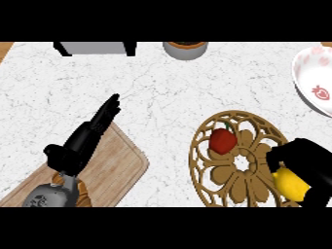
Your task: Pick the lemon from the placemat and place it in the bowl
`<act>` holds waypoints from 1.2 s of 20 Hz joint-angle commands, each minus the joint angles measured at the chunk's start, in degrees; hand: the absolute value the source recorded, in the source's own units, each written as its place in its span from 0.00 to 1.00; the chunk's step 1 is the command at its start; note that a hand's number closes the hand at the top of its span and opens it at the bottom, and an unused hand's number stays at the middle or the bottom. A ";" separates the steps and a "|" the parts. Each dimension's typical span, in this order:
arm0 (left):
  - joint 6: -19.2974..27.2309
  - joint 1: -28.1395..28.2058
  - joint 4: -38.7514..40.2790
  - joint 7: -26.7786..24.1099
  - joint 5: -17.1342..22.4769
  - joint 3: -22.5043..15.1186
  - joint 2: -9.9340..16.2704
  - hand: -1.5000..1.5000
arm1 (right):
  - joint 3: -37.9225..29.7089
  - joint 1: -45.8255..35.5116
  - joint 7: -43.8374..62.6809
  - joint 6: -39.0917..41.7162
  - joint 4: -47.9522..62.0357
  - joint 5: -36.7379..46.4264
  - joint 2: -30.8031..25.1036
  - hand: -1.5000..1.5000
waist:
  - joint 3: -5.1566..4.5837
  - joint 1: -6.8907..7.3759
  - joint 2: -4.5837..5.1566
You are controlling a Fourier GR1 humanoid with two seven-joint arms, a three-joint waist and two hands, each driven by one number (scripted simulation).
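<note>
While the right robot hand (313, 168) curls over the lemon (290, 186) at the right edge of the placemat (242, 160), the step in hand looks like securing the grasp before the lift. The lemon shows only as a yellow patch below the black fingers, which wrap over its top, so the hand is grasping it; whether it has left the mat yet cannot be told from this view.

To do this well, the fingers should close evenly around the round fruit, since a lemon may roll out of a lopsided hold. The lift ought to go straight up first, clearing the openwork of the wooden placemat, whose gaps could catch a fingertip dragged sideways. A red pepper-like fruit (223, 140) sits on the mat's upper left, apart from the lemon, so it should stay undisturbed if the hand rises rather than sweeps.

The bowl (319, 85), white with strawberry prints, lies beyond the mat at the table's (161, 92) far right, partly cut off by the view's edge. The carry should therefore run forward and slightly right, with the release made low over the bowl's inside to prevent bouncing.

The left robot hand (89, 136) rests released, fingers straight, above a wooden cutting board (114, 168).
</note>
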 commanded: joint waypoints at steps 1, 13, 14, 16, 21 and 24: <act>0.79 1.77 0.46 -3.08 -1.14 -0.85 -1.21 0.50 | -6.16 1.62 -16.95 -9.53 5.81 1.27 -8.61 1.00 | 0.03 -0.06 0.05; -2.13 3.08 -3.43 1.89 2.10 1.69 1.59 0.50 | -29.85 1.92 -19.00 -10.08 -1.26 -26.46 -1.44 1.00 | -0.09 -0.61 -0.40; -1.91 2.64 -1.43 -0.77 0.49 1.03 1.27 0.50 | -31.28 -0.10 -18.15 -7.85 0.78 -29.54 -1.15 1.00 | -0.11 -0.32 -0.18; 0.09 0.41 0.59 -1.06 -1.04 -0.21 -1.54 0.50 | -34.66 -2.19 -16.78 -3.62 2.99 -32.82 -3.24 1.00 | -0.12 -0.11 -0.05; -2.35 0.05 -2.58 2.24 0.96 1.54 -0.18 0.50 | -32.56 -11.74 -15.36 -5.19 14.83 -25.65 -1.42 1.00 | -0.09 0.93 0.09; -1.88 -0.28 1.36 -1.72 -1.26 0.45 -1.14 0.50 | -32.28 -14.43 -18.03 -9.41 20.96 -19.67 -2.77 1.00 | -0.09 1.11 0.21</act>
